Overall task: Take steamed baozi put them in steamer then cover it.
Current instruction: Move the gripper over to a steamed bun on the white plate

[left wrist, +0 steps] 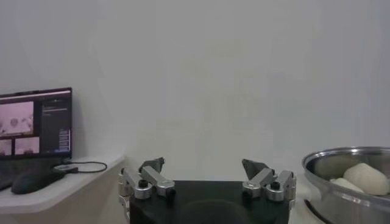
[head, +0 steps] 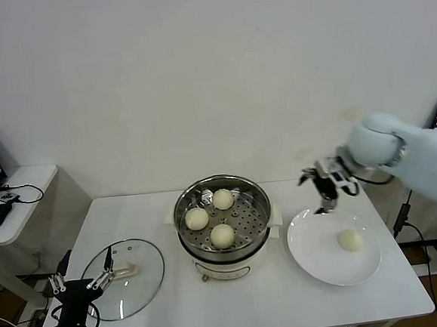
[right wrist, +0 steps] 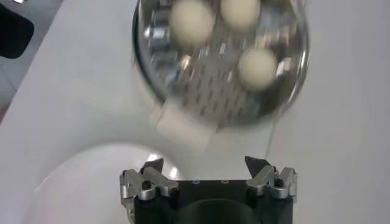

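The right gripper [head: 323, 193] hangs spread and empty above the far edge of the white plate [head: 317, 258], just right of the steamer [head: 262, 213]. One steamed baozi [head: 350, 240] lies on that plate; three more sit on the perforated tray inside the steamer, four in all. The left gripper [head: 82, 279], also spread and empty, waits at the tabletop's [head: 253, 308] near left corner, left of the steamer. The one cover [head: 138, 291] lies flat between it and the steamer.

white table [head: 252, 301], steamer [head: 223, 218], cover [head: 125, 278], plate [head: 325, 265]
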